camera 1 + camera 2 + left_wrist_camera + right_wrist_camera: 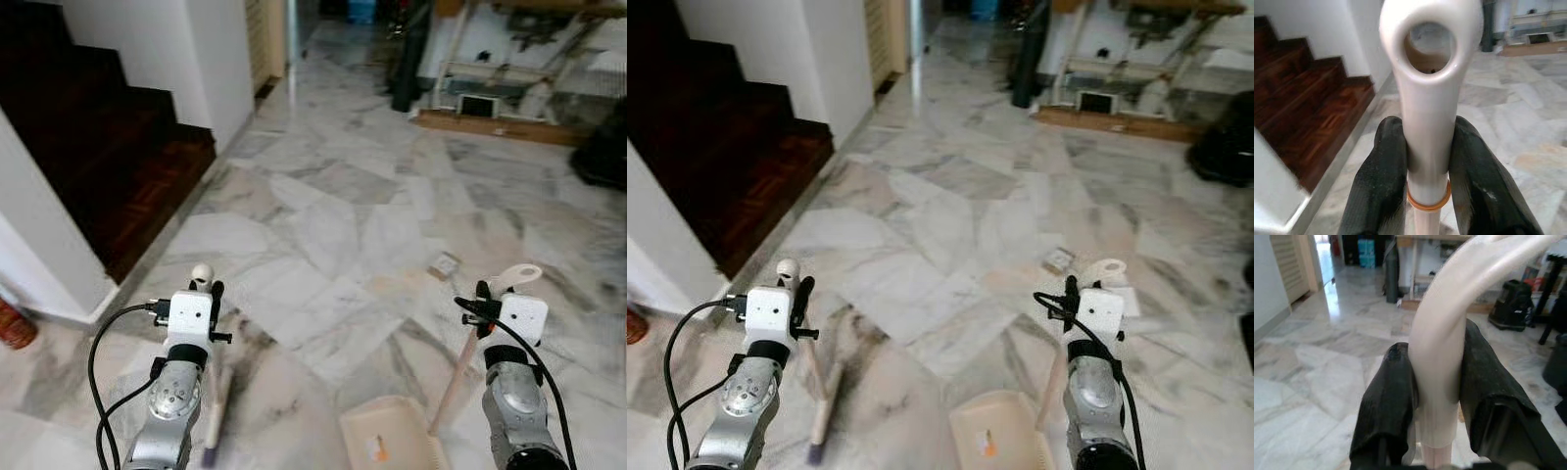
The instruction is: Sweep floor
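Note:
My left gripper [1427,161] is shut on the cream broom handle [1430,98], just below its ring-shaped top. The broom [217,397] runs down to its head near the floor by my left arm. My right gripper [1437,396] is shut on the cream dustpan handle [1442,338]. The dustpan handle's wooden shaft [453,382] slants down to the beige dustpan [387,436], which rests on the marble floor [323,225] between my arms. A small scrap of litter [444,263] lies on the floor ahead, right of centre.
Dark wooden stairs [118,147] with a white wall rise on the left. A dark post [411,59] and a low wooden shelf unit [509,93] stand at the far end. A black object [602,152] sits far right. A red item [15,328] lies at the left edge.

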### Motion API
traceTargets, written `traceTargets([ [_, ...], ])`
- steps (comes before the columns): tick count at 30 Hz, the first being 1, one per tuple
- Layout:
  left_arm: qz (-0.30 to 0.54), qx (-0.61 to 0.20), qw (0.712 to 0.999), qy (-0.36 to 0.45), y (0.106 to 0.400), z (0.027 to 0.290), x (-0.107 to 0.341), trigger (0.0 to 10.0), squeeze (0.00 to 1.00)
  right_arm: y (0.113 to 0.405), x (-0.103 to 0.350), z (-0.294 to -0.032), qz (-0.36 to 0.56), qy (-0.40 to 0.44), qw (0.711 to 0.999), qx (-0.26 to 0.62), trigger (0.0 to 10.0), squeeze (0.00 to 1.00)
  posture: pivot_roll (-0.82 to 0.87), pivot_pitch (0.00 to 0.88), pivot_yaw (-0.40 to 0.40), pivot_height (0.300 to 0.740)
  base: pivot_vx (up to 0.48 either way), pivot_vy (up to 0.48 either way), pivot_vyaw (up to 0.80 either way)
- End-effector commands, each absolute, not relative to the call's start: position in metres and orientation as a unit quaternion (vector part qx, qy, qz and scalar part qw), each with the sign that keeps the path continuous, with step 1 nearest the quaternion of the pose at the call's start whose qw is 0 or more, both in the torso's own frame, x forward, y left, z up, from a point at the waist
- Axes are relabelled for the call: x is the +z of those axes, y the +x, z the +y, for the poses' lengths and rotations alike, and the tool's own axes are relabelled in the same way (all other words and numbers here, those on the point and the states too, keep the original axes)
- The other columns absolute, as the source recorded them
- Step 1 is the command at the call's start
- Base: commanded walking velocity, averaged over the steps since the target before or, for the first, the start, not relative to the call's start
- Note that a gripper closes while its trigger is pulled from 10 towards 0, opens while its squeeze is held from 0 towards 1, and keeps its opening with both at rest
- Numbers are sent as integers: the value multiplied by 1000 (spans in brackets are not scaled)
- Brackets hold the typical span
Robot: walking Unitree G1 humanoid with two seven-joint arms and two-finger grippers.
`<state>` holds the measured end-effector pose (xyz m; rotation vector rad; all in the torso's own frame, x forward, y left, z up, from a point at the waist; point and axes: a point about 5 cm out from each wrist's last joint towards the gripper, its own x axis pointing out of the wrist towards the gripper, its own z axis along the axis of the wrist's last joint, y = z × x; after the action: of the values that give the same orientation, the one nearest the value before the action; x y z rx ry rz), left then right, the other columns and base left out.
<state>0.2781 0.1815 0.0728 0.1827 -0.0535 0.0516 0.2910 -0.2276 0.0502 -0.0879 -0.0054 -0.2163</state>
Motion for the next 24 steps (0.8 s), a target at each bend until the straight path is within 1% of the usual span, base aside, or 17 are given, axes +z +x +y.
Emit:
traceTargets([
  [1,-52,23,993,100,284,182,84,10000,0,295,58,-230,-21,-35,992,-116,10000,0,-77,0,8,740,0,0,-788],
  [5,-53,21,993,101,284,183,84,10000,0,296,63,-229,-32,-31,992,-115,10000,0,-98,0,18,740,0,0,-788],
  [11,-57,24,994,92,285,179,85,10000,0,291,64,-240,-36,-42,990,-126,10000,0,-90,0,8,740,0,0,-788],
  [17,-58,21,994,86,288,179,87,10000,0,295,68,-238,-43,-41,991,-124,10000,0,-87,0,6,740,0,0,-784],
  [18,-57,24,995,82,288,179,87,10000,0,296,69,-237,-45,-36,990,-126,10000,0,-88,0,7,740,0,0,-500],
  [24,-57,32,995,77,289,180,87,10000,0,298,70,-232,-44,-40,991,-120,10000,0,-83,0,4,740,0,0,0],
])
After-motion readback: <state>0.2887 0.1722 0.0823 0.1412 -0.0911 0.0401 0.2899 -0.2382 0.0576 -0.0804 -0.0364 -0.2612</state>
